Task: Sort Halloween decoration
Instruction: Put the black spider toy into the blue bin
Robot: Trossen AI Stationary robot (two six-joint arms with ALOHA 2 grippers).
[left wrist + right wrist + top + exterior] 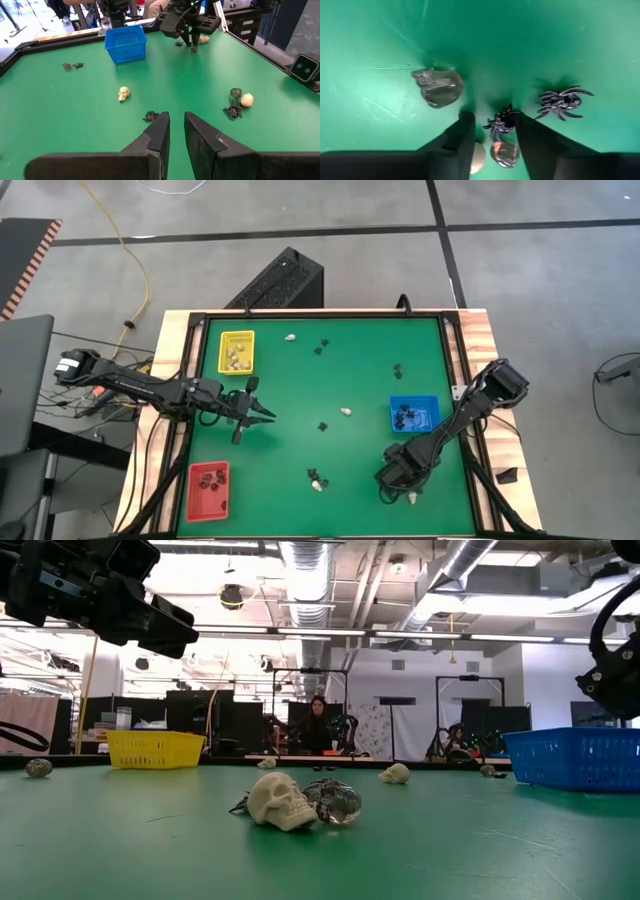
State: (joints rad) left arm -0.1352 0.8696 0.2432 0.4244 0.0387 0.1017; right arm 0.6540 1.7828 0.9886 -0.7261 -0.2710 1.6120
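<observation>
The Halloween decoration lies scattered on the green mat: cream skulls, black spiders and clear skulls. My right gripper points down at the near right of the mat, open, its fingers on either side of a black spider. A clear skull and a cream one lie just in front of that spider. A second spider rests beside it. My left gripper hovers at the mat's left, open by a narrow gap, with nothing in it. My right gripper comes from above with the black spider between its fingers. One finger stands right at the spider's legs; whether it touches them I cannot tell. The spider lies flat on the mat.
A yellow tray stands at the far left, a blue tray at the right, a red tray at the near left, each holding trinkets. A cream skull and a clear skull lie together near the front edge.
</observation>
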